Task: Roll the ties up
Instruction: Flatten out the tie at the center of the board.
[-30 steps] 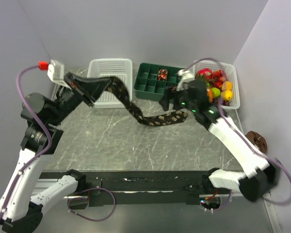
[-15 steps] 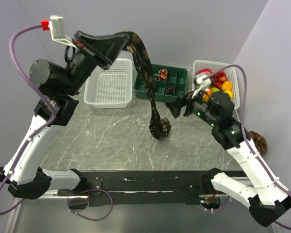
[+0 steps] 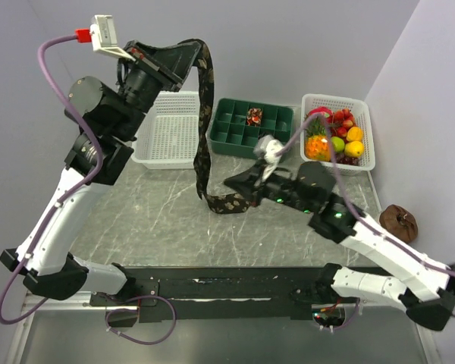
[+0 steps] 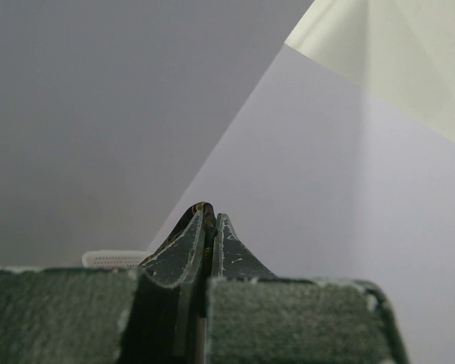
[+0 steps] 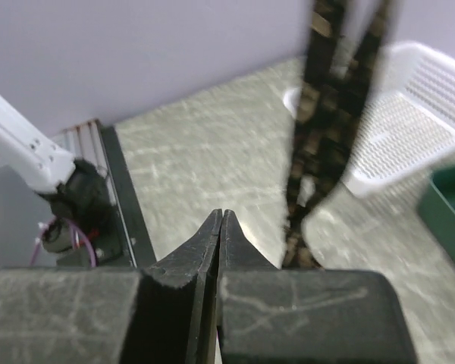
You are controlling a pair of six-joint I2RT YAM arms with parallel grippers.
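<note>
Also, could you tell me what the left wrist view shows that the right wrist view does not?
Only the left wrist view shows the left gripper shut on a dark sliver of the tie, with bare wall behind. Only the right wrist view shows the right gripper shut on nothing, the tie's hanging length over the table, and a corner of the green tray. Both catch the tie and the white basket.

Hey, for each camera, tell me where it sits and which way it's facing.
Top external: above and behind the bases, looking down at the table; both arms show.
Left wrist: raised high, facing bare walls; left gripper shut on the tie.
Right wrist: low, facing the hanging tie; right gripper shut.
Shared: top and right wrist both show the white basket.
</note>
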